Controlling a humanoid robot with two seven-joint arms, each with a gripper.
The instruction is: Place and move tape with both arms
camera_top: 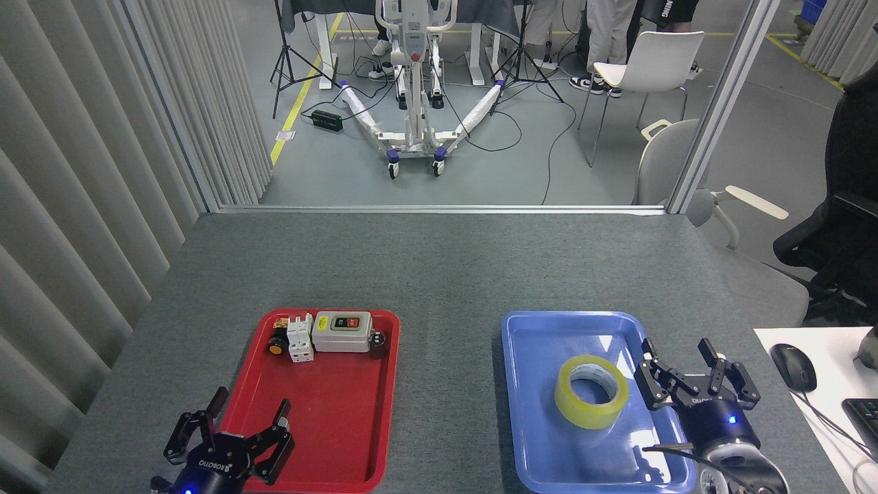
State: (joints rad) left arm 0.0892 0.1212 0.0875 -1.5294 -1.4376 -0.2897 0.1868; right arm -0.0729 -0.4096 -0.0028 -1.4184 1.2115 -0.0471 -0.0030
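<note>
Head view: the tape [590, 392] lies in the blue tray [542, 453] on the grey bench [439, 267], free of any grip. Just beside it, the right pincer [696, 376] hangs with fingers spread, holding nothing. Well apart, the left pincer [232, 432] is spread too, at the red tray [336, 425].

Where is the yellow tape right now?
In the head view, the tape lies in the blue tray on the right side of the table, just left of the open right hand, which isn't touching it.
</note>
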